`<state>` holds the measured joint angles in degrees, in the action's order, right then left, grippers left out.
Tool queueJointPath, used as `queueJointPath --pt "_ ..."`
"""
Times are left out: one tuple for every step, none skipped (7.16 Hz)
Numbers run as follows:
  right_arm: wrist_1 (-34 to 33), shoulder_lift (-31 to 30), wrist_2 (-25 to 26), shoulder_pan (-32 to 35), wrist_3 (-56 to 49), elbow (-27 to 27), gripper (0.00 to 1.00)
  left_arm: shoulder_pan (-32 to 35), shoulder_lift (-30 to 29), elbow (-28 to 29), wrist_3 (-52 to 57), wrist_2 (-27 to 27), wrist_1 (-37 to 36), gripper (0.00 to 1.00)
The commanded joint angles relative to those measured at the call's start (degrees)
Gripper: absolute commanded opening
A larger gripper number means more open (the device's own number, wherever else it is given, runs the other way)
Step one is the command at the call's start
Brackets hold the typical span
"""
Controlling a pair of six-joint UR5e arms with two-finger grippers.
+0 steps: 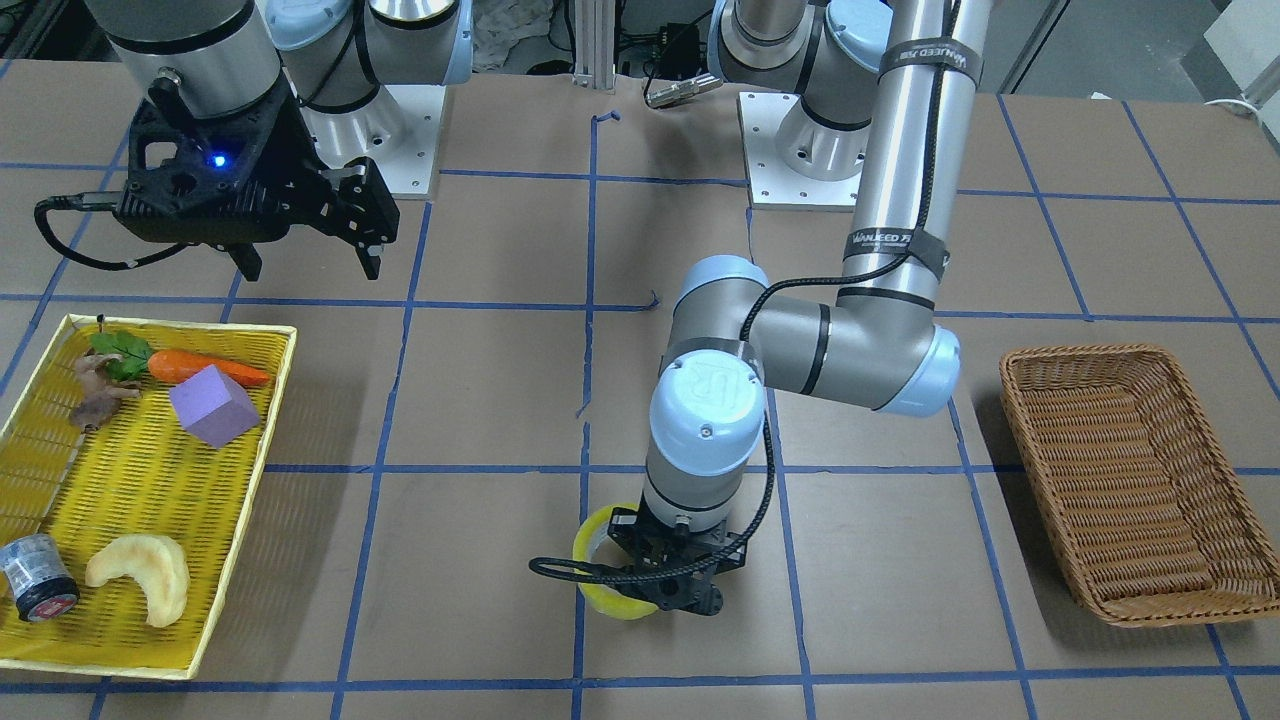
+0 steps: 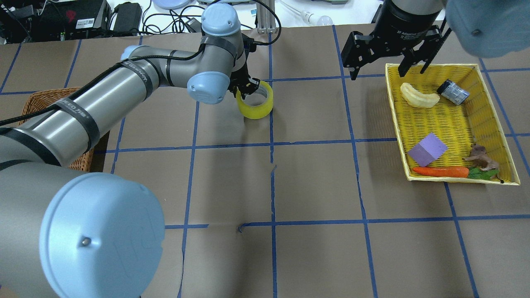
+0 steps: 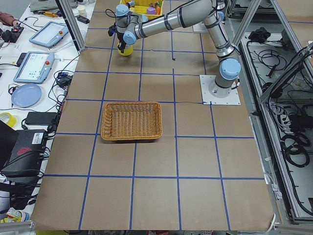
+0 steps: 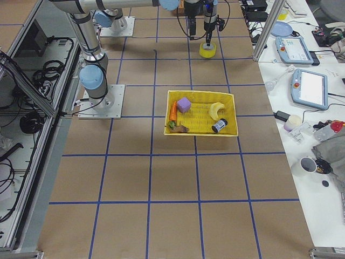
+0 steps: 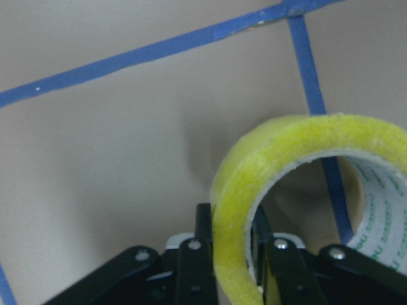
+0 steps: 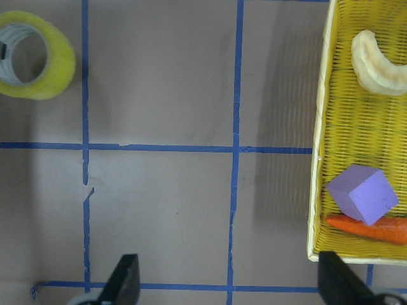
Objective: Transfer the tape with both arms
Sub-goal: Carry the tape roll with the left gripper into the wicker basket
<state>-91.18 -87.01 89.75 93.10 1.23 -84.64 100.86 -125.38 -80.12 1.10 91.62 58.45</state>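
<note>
Left gripper (image 2: 247,89): closed on the wall of the tape (image 2: 253,108), one finger inside the core, one outside (left wrist view). The roll hangs over a blue grid line on the table (image 2: 314,186), near the far edge and centre. It is clear of the table top.

Right gripper (image 1: 311,262): open, fingers (image 6: 124,279) wide apart, nothing between them. It hangs at the yellow tray's (image 2: 451,124) far corner, well apart from the tape.

Occlusion: in the front-facing view the left wrist covers most of the roll. In the overhead view the left arm hides part of the wicker basket (image 1: 1130,480).

Tray contents:
- pale crescent (image 2: 419,96)
- grey can (image 2: 453,92)
- purple cube (image 2: 427,150)
- carrot (image 2: 441,171)
- small brown figure (image 2: 480,159); shape not made out
</note>
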Motion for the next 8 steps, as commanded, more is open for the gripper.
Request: queueJointPath --pt "0.0 0.0 0.0 -0.1 0.0 0.1 1.00 -9.0 6.9 0.1 1.1 -0.4 9.5 0.00" --pt "0.0 -0.1 0.0 0.1 0.1 0.0 1.00 -12.0 9.1 -1.2 5.8 0.1 10.4 0.00" --pt "0.0 0.0 0.0 0.0 0.1 0.1 1.00 -17.0 11.4 -2.7 9.7 0.3 12.5 0.00" --pt "0.0 0.0 0.0 0.1 0.1 0.1 1.00 -24.7 13.0 -4.1 17.2 0.3 13.2 0.00" --pt "0.0 0.0 0.0 0.1 0.1 0.1 1.00 -32.9 14.1 -5.6 28.2 -0.3 13.1 0.00" --pt "0.0 0.0 0.0 0.1 0.1 0.1 1.00 -40.6 14.3 -7.3 38.9 -0.6 13.1 0.00" --pt "0.0 0.0 0.0 0.1 0.1 0.1 1.00 -47.1 14.1 -9.1 46.0 -0.5 11.9 0.00" --pt "0.0 0.0 0.0 0.1 0.1 0.1 1.00 -50.7 13.4 -10.1 49.8 -0.4 10.0 0.00"
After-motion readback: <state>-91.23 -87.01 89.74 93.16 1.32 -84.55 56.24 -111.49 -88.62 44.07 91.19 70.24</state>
